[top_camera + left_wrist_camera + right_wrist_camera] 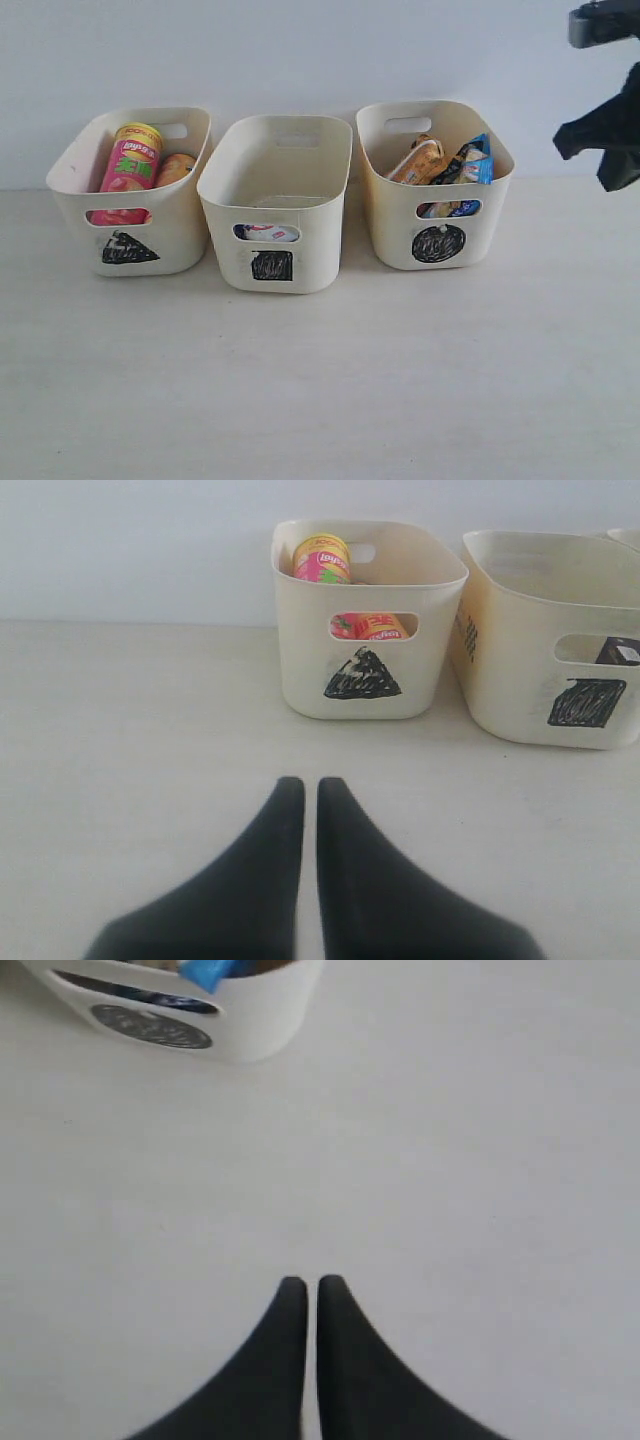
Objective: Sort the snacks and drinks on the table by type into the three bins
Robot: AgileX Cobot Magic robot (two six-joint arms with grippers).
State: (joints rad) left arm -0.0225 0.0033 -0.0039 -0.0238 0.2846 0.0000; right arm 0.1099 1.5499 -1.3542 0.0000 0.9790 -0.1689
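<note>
Three cream bins stand in a row on the pale table (320, 390). The triangle bin (75, 215) holds the pink-red chip tube (131, 160) and the yellow-red tube (176, 168). Through the square bin's (310, 255) handle cutout shows the blue-and-white milk pouch (268, 232); a dark carton (620, 652) shows through it in the left wrist view. The circle bin (390, 235) holds the orange bag (418, 160) and blue bag (474, 163). My left gripper (302, 785) is shut and empty, well above the table before the triangle bin (300, 670). My right gripper (312, 1282) is shut and empty, above bare table.
A plain white wall runs behind the bins. In the exterior view my right arm (605, 135) hangs high at the right edge, beyond the circle bin. The left arm is outside that view. Only the circle bin's front (255, 1020) shows in the right wrist view.
</note>
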